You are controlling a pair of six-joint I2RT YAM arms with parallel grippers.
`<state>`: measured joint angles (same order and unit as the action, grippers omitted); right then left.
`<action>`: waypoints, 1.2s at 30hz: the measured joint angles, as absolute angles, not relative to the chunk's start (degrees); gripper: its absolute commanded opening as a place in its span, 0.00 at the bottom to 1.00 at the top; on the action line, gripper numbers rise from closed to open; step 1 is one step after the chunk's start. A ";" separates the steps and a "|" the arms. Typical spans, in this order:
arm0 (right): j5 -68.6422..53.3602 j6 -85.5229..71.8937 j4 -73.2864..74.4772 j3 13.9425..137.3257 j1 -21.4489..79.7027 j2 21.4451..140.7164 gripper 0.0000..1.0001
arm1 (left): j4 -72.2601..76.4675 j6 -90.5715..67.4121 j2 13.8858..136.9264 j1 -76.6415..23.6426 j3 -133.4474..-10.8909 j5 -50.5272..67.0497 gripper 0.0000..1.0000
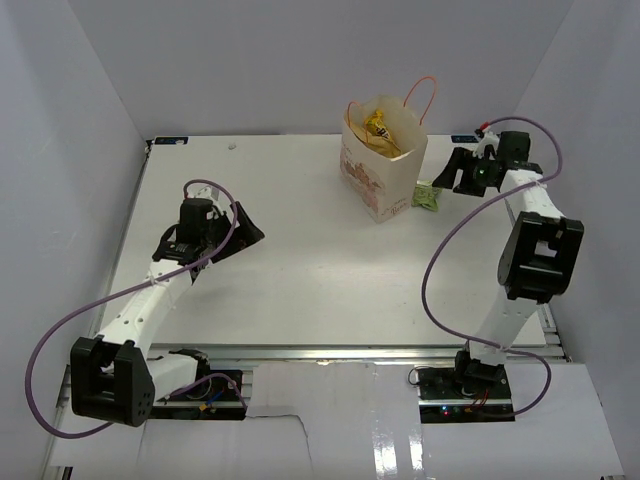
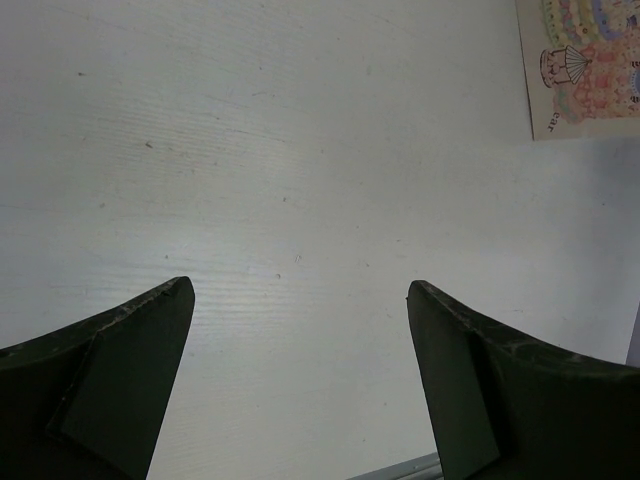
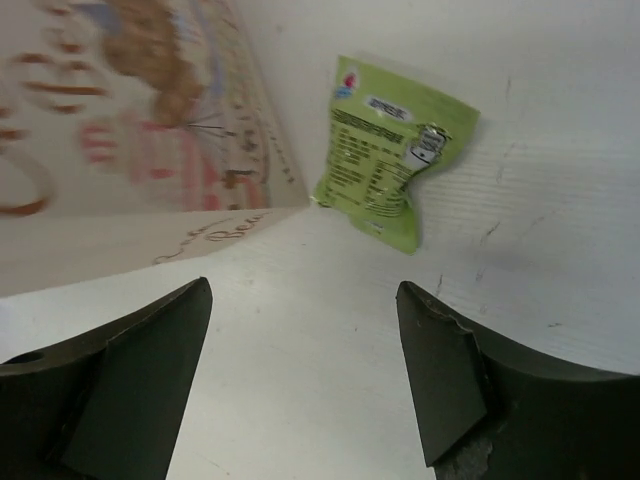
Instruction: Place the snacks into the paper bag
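Note:
The tan paper bag [image 1: 383, 165] stands upright at the back of the table, with orange loop handles and reddish writing; its side shows in the right wrist view [image 3: 120, 130] and its corner in the left wrist view [image 2: 585, 65]. A yellow packet [image 1: 380, 128] shows inside its mouth. The light-green packet [image 1: 428, 196] lies on the table against the bag's right side, also in the right wrist view [image 3: 390, 150]. My right gripper [image 1: 447, 178] [image 3: 305, 300] is open and empty, just right of that packet. My left gripper [image 1: 240, 238] [image 2: 300, 290] is open and empty over bare table at the left. The other packets are hidden.
White walls close in the table at the back and both sides. A metal rail [image 1: 350, 352] runs along the near edge by the arm bases.

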<state>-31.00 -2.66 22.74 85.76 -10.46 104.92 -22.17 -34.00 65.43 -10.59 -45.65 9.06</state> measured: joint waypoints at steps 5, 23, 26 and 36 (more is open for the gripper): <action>-29.61 -4.40 23.81 90.21 -10.41 118.37 0.75 | -21.87 -34.98 65.84 -10.59 -45.60 9.96 0.98; -26.92 -7.79 20.78 97.36 -7.38 128.86 0.44 | -21.82 -36.47 68.77 -10.57 -45.36 11.18 0.98; -26.15 -8.43 20.78 97.36 -6.81 128.95 0.30 | -21.82 -36.49 69.01 -10.57 -45.36 11.20 0.98; -25.04 -6.66 19.07 94.54 -7.46 125.49 0.08 | -21.85 -36.51 68.51 -10.50 -45.34 11.16 0.98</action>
